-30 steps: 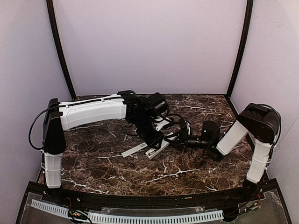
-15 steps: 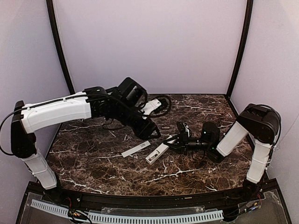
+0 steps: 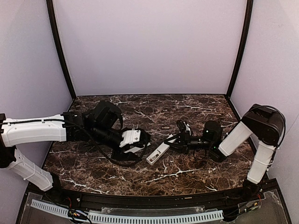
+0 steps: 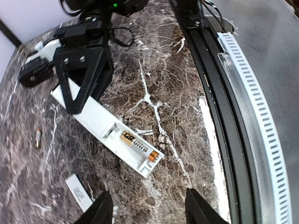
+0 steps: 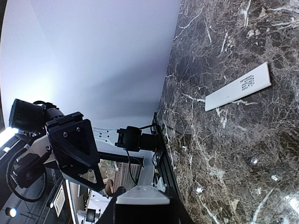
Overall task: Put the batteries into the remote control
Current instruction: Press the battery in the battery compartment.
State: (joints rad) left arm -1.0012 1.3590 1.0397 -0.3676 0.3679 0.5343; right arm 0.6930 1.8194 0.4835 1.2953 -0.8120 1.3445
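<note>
The remote control (image 4: 100,122), a slim white bar, is held up above the marble table (image 3: 187,172) with its back compartment uncovered; one gold-and-black battery (image 4: 138,145) sits in the compartment, at the end farthest from the right claw (image 4: 58,81); that claw is clenched on the opposite end of the remote control, one black finger (image 4: 81,74) pressed against each long side; from this grip the bar runs out diagonally toward the left claw (image 4: 148,207); the left claw is released, its two fingers (image 4: 100,210) spread apart with nothing between them, and it is held just short of the remote control's free end without touching it; a flat white strip (image 4: 79,192) lies on the table just beside one left-claw finger, apart from the remote control; a loose battery (image 4: 38,138) rests on the marble near the right claw, on its far side, clear of both claws; in the overhead view the two claws face each other, with the remote control (image 3: 158,152) between them.
</note>
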